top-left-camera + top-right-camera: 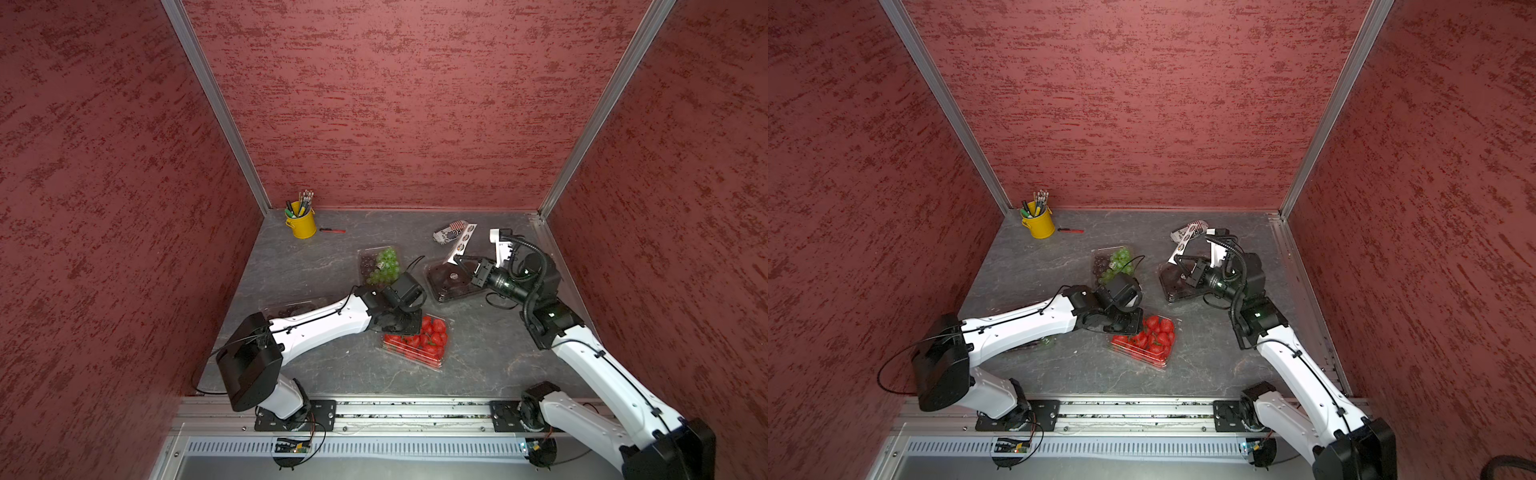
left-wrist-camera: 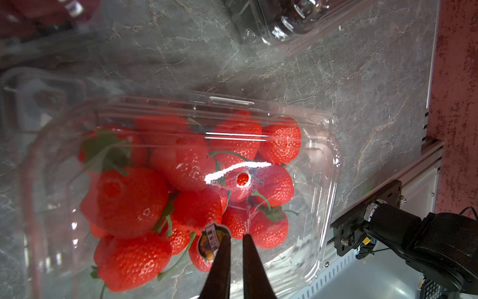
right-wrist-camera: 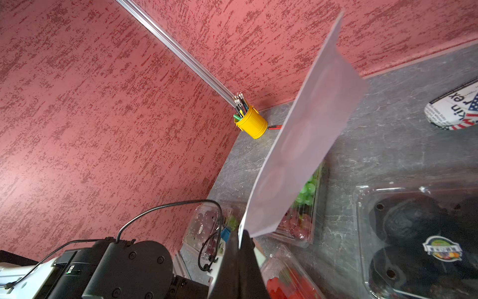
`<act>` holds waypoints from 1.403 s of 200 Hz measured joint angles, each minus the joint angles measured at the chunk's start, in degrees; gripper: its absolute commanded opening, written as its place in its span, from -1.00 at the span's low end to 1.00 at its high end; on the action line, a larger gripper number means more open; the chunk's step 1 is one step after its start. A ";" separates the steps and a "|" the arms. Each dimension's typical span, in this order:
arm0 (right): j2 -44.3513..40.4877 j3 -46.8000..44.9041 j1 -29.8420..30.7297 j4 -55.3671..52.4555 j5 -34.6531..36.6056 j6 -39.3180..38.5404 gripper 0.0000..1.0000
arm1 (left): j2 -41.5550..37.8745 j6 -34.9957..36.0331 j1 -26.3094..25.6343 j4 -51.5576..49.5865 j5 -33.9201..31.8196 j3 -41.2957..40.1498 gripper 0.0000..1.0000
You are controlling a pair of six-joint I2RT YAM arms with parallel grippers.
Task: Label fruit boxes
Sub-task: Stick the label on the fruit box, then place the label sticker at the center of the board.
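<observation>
left gripper (image 2: pixel 236 236) is down over the strawberry box (image 2: pixel 181 168), aimed at its clear lid. Jaws are nearly together, only a thin slit between them and nothing in the slit. A small round sticker (image 2: pixel 210 243) sits right against the outer side of one finger (image 2: pixel 221 261). Can't tell whether it's flat on the plastic or clinging to the finger.

right gripper (image 3: pixel 240 234) is clamped tight on the bottom edge of the white sticker sheet (image 3: pixel 305 134), which stands up tilted in the air, blank back toward the wrist camera. In both top views that gripper (image 1: pixel 457 261) hangs over the far edge of the dark fruit box (image 1: pixel 446 286), and the sheet (image 1: pixel 457 248) slants up and away from it. That box has a round label (image 3: pixel 442 252) on its lid.

Where the boxes are: the strawberry one (image 1: pixel 424 343) is near the middle of the grey table (image 1: pixel 498 353), closest to the front, its left end under the left wrist. The grape box (image 1: pixel 380 266) with green and purple grapes is just behind that wrist. The dark fruit box is to the right of it, a bit apart. A fourth box (image 1: pixel 291 309) with dark fruit is on the left, mostly hidden by the left arm.

Back left corner has the yellow pencil cup (image 1: pixel 301 224) with a red pen (image 1: pixel 332 230) lying just beside it, and there's a crumpled printed wrapper (image 1: pixel 446 232) at the back near the sheet
</observation>
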 measured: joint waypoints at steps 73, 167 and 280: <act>0.66 0.00 -0.11 0.81 0.02 0.00 -1.00 | 0.04 -0.42 0.31 1.79 2.36 0.11 -0.66; 5.79 -2.60 -13.20 3.50 0.70 2.36 -1.00 | -19.65 1.05 19.56 3.43 5.22 0.26 0.99; 31.98 0.87 -31.08 14.01 1.14 7.28 -1.00 | -27.15 4.83 42.34 1.81 16.50 -0.98 0.99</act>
